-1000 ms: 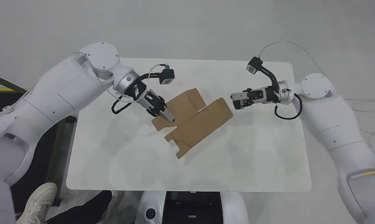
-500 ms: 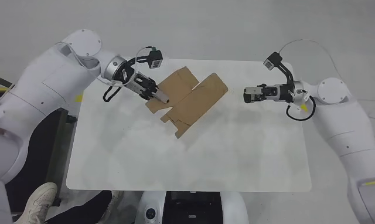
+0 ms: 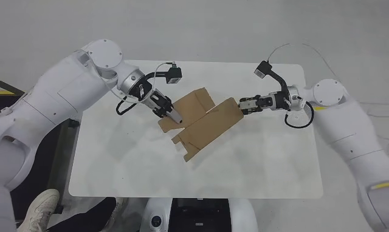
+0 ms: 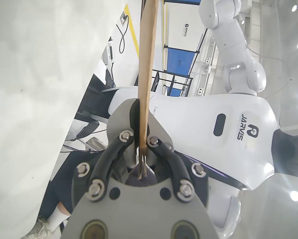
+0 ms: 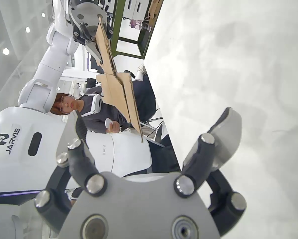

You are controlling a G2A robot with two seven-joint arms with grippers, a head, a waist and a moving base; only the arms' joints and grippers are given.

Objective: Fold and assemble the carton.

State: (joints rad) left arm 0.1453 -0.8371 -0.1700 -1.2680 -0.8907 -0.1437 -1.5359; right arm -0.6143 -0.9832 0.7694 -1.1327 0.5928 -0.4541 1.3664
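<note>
The left gripper (image 4: 141, 115) is pinched tight on one edge of a flattened brown cardboard carton (image 4: 147, 50). From this wrist camera the cardboard appears as a thin strip seen edge-on. Its far end is cut off by the frame, and the gripped edge is hidden between the black finger pads (image 4: 134, 115).

From above, the left gripper (image 3: 173, 115) holds the carton (image 3: 203, 122) over the middle of the white table (image 3: 255, 165). The carton is collapsed flat, flaps spread out, so no inside can be seen.

The right gripper (image 3: 243, 104) sits just beside the carton's opposite end. In its own wrist view the right gripper (image 5: 152, 123) has its fingers spread wide. A corner of the carton (image 5: 116, 88) points between them, but whether it touches them cannot be told. The carton looks raised off the table.
</note>
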